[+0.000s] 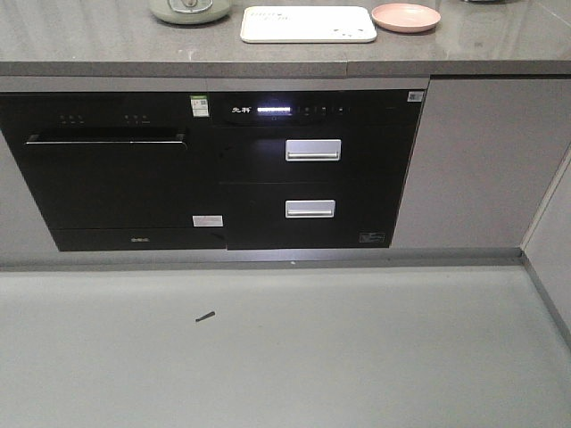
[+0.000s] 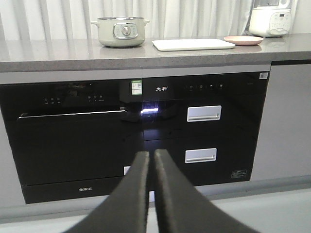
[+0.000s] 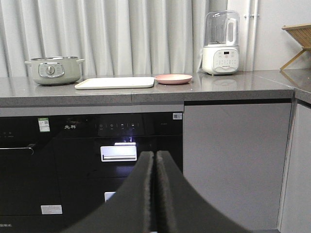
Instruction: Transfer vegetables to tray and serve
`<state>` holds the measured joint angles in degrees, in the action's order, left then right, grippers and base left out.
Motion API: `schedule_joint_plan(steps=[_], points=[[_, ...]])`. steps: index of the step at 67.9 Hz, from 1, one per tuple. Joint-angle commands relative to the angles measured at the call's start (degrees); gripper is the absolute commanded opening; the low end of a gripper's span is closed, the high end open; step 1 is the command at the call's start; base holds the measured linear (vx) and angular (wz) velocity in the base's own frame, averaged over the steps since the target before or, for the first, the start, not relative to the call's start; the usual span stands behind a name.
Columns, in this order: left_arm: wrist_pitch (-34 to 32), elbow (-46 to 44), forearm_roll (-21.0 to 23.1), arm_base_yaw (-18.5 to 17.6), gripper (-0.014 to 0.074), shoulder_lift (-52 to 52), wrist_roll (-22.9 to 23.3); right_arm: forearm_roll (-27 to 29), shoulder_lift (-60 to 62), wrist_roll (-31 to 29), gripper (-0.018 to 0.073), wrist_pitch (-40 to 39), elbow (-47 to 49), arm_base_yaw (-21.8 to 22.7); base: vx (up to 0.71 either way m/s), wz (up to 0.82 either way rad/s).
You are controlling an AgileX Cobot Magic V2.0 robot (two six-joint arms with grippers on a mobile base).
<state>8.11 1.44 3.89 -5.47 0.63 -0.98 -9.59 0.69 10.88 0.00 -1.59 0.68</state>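
Tray (image 1: 308,24) lies flat on the grey counter (image 1: 89,40) in my front view, with the pink plate (image 1: 406,17) just beside its right end and a pot (image 1: 189,9) to its left. On the left wrist view, my left gripper (image 2: 151,154) hangs before the black oven (image 2: 73,145), jaws nearly touching, gripping nothing. On the right wrist view, my right gripper (image 3: 155,154) has its jaws pressed together, also empty.

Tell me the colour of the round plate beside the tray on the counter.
Pink. The plate shows best in the exterior front-facing view, which looks down on it.
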Motion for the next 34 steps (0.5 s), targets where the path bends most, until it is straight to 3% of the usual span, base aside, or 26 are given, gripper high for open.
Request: schedule_joint_plan(steps=[1,34], points=[[-4.0,1.3,0.5,0.0,-0.0006,0.9,0.4,-0.7,0.4,-0.2,-0.0003,-4.3,-0.9,0.0,0.19,-0.01],[-4.0,1.3,0.5,0.0,-0.0006,0.9,0.4,-0.7,0.4,-0.2,-0.0003,-4.3,-0.9,0.0,0.16,-0.01]])
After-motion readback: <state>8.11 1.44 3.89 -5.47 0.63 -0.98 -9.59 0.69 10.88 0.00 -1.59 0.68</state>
